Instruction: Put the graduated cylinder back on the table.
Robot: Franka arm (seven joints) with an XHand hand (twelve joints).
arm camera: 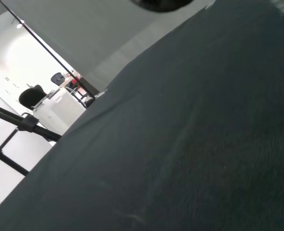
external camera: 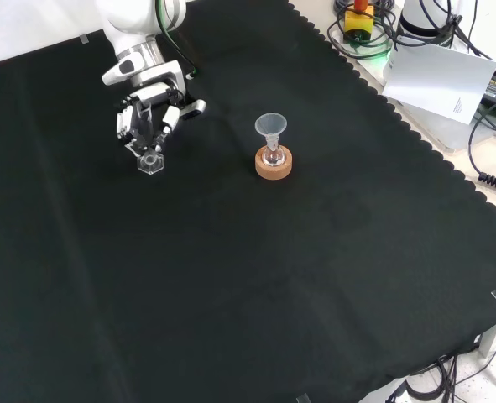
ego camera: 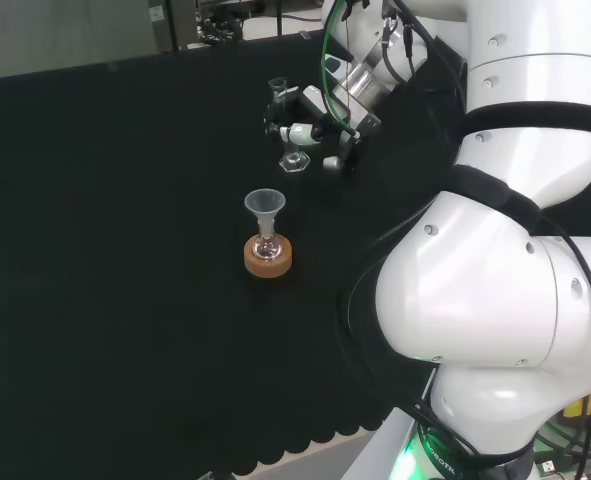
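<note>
The hand (external camera: 149, 117) grips the upright graduated cylinder (external camera: 149, 158) on the cloth (external camera: 273, 277), left of a funnel-topped flask (external camera: 271, 138)

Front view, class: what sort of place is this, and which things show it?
Probably a robotics lab set for chemistry handling: a robot hand holds a graduated cylinder, a funnel sits in a flask on a cork ring, over black cloth.
</note>
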